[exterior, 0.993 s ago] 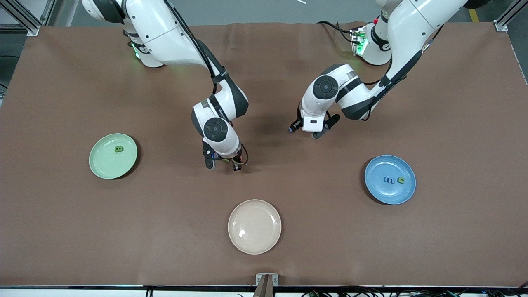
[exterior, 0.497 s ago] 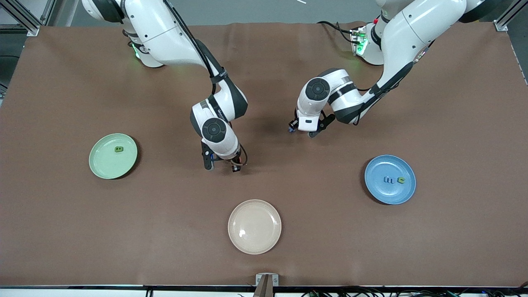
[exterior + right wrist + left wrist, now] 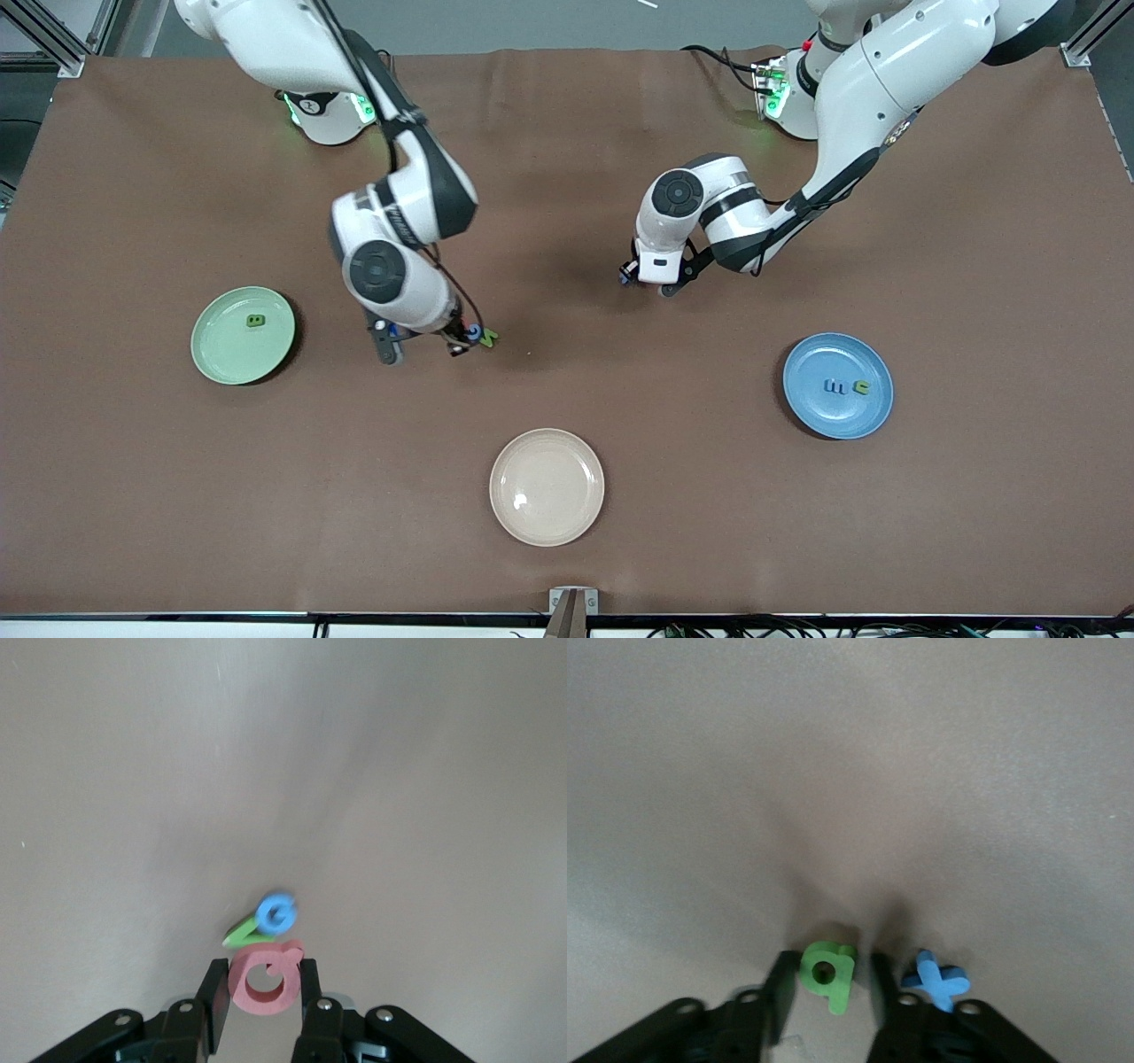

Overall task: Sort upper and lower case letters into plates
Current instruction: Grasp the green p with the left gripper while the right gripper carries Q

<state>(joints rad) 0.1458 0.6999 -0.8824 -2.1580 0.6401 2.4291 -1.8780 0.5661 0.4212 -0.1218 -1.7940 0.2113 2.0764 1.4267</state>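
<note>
Right fingers grip red letter; left fingers narrowly straddle green letter.

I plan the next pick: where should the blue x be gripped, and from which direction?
The blue x lies flat on the table, so come straight down from above. Set the fingers in two facing notches and pinch the narrow crossing at its middle; the arm tips would likely slip. The left gripper stands open around the green letter close beside it, so keep clear of that.
</note>
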